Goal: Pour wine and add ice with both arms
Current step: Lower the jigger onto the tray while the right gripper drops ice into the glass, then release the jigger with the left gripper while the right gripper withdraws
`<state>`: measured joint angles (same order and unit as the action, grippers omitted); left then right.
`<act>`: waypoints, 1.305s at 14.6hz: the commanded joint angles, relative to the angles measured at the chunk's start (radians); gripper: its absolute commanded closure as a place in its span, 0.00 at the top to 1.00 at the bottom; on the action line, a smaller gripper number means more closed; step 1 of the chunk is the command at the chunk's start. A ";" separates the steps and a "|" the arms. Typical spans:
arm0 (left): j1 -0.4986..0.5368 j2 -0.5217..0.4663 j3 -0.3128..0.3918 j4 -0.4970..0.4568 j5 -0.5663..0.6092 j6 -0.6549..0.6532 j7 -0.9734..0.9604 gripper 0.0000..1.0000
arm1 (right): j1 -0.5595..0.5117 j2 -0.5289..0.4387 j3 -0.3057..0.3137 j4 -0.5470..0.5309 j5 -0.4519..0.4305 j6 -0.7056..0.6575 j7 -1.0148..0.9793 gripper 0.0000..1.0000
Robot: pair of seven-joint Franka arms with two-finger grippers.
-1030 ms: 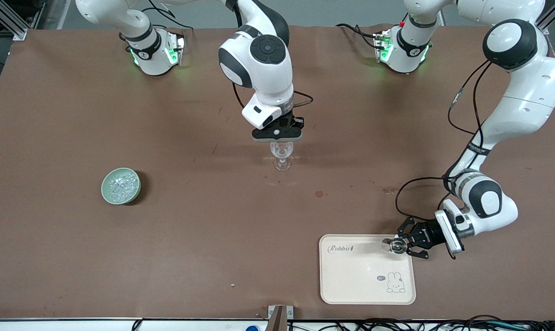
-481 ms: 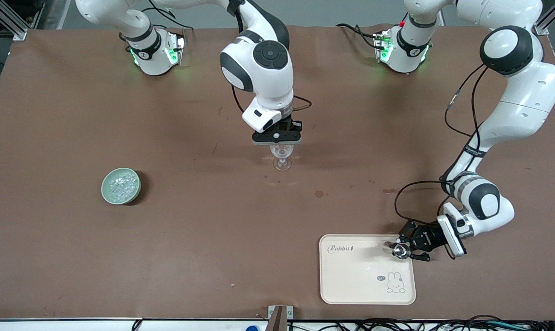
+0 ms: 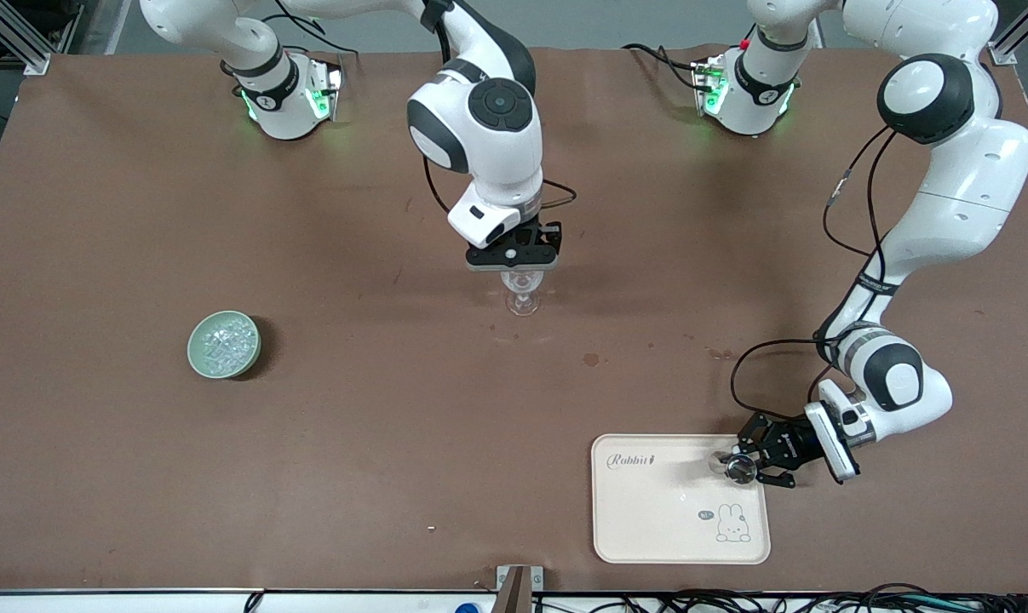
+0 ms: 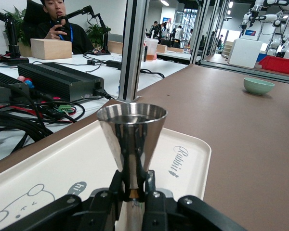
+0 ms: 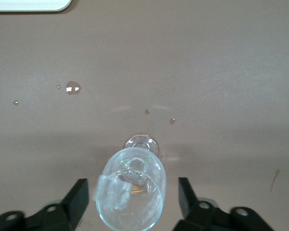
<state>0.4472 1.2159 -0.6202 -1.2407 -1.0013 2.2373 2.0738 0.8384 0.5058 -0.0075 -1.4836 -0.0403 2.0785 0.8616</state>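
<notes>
Front view: green bowl (image 3: 224, 344) of ice (image 3: 222, 340), stemmed glass (image 3: 523, 292) upright.

glass (image 3: 523, 294) bowl mostly hidden under right claw (image 3: 514, 258), tray (image 5: 29, 5) cut off in right wrist view

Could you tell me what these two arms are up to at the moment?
The left gripper is shut on the waist of a metal jigger, holding it upright over a corner of the cream rabbit tray. The right gripper is over the stemmed glass standing mid-table, its fingers spread to either side of the bowl and not gripping it. A green bowl heaped with ice sits untouched toward the right arm's end of the table. A few drops lie spilled near the glass.
</notes>
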 commanded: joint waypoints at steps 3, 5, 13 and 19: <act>-0.010 0.027 0.013 0.023 -0.020 -0.002 0.071 0.03 | -0.005 -0.006 0.004 -0.004 -0.012 -0.011 0.010 0.99; -0.010 0.031 0.013 0.021 -0.019 -0.002 0.094 0.04 | -0.007 -0.007 0.004 -0.001 -0.012 -0.011 0.010 1.00; 0.004 0.021 0.033 0.006 -0.017 -0.010 0.072 1.00 | -0.117 -0.101 0.003 -0.003 -0.010 -0.056 -0.062 1.00; 0.065 -0.030 0.042 -0.068 0.004 -0.021 0.026 1.00 | -0.269 -0.188 0.001 -0.004 -0.010 -0.208 -0.087 1.00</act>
<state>0.4782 1.2323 -0.5843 -1.2485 -1.0039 2.2315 2.1251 0.6307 0.3776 -0.0238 -1.4614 -0.0420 1.9247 0.7928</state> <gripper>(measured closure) 0.093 0.000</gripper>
